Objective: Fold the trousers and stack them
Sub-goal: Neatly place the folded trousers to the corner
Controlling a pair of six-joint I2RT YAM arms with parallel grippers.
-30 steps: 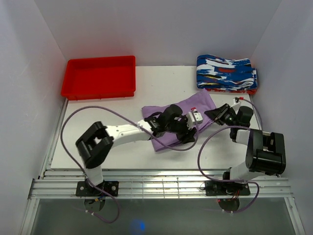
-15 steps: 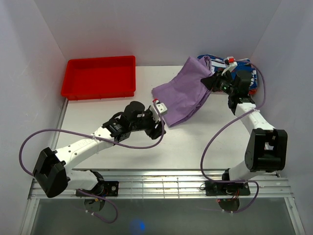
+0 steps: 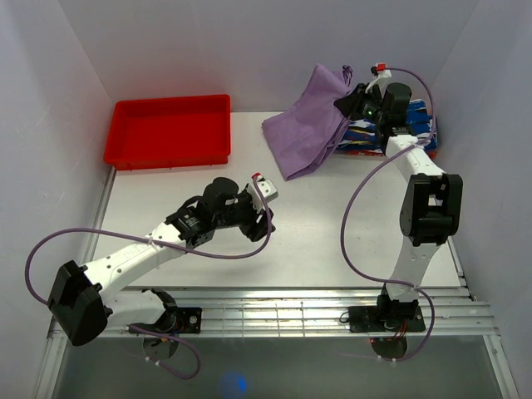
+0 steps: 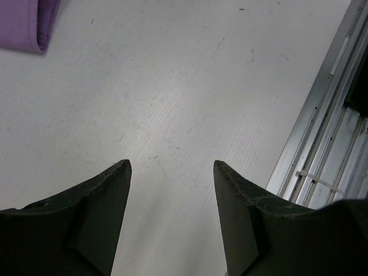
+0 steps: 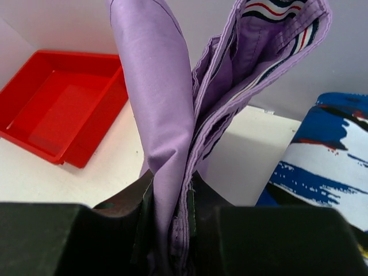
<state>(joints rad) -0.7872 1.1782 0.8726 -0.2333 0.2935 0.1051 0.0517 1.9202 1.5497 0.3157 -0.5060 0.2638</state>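
The folded lilac trousers (image 3: 306, 126) hang in the air at the back right, above the table's far edge, their lower edge drooping left. My right gripper (image 3: 346, 105) is shut on one end of them, just left of the patterned stack. In the right wrist view the cloth (image 5: 154, 98) rises in layers out of the shut right gripper (image 5: 171, 198). My left gripper (image 3: 263, 216) hangs well above the middle of the table, apart from the trousers. It stands open with nothing between its fingers (image 4: 171, 165); only a corner of the trousers (image 4: 26, 24) shows there.
A red tray (image 3: 170, 130) stands at the back left, also in the right wrist view as the red tray (image 5: 57, 109). Folded blue-white-red garments (image 3: 401, 131) are stacked at the back right corner. The metal rail (image 4: 322, 132) runs along the near table edge.
My right gripper has carried the trousers up and back toward the patterned stack. My left gripper has let go of them, opened and drawn back to the middle of the table.
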